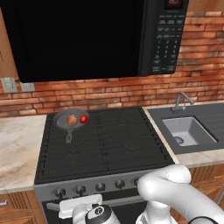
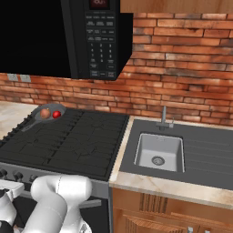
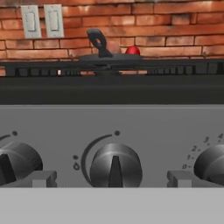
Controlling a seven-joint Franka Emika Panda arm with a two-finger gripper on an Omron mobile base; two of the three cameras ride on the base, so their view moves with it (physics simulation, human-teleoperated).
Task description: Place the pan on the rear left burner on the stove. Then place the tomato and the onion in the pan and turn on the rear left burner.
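A red brick wall backs the kitchen, with a big black microwave hung above the cooking area. Pale stone counter runs to the left, and a dark grey sink counter with a grey basin and a tap lies to the right. Between them sits the stove, a wide black cooktop under grates, its grey front panel carrying a row of dark round knobs.

The white arm is folded low in front of the stove. The gripper is level with the front panel, jaws spread wide and holding nothing. In the hand view its two fingertips stand on either side of one knob, apart from it, the pointer of that knob upright. Neighbouring knobs show at the left and right edges of that view, the right one with numbers around it.

The pan rests on the rear left burner, its dark handle pointing toward the front of the stove. Inside it the onion lies just beside the tomato, the onion to the left. In the hand view the pan's handle stands up over the grate edge with the tomato to its right. Two wall switches sit on the brick to the left.
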